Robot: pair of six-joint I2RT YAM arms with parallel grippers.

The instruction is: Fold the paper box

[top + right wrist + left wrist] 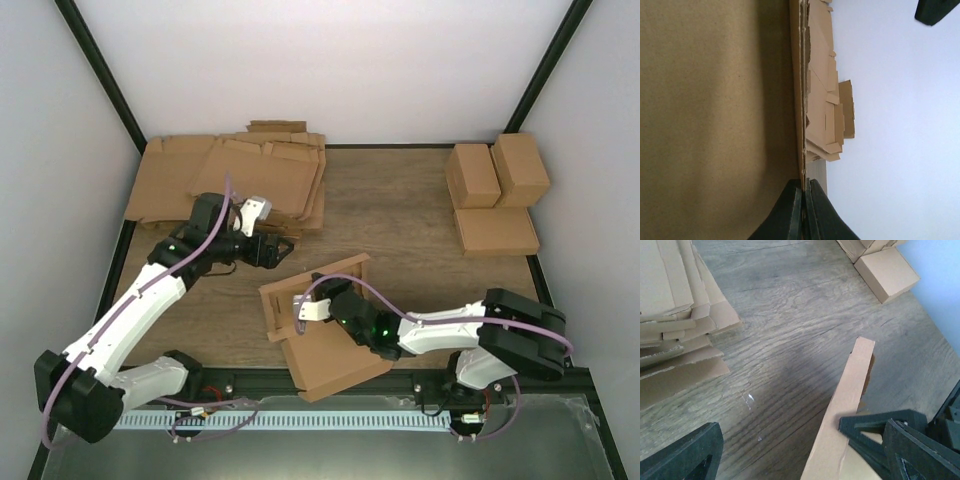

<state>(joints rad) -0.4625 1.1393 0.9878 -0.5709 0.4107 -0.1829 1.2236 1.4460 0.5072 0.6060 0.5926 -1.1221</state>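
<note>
One paper box (335, 375) in right pincer (804, 192)

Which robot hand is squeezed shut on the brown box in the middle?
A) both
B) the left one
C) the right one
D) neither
C: in the right wrist view the right gripper has its fingertips pressed together on the edge of the paper box, while the left gripper stands wide open.
</note>
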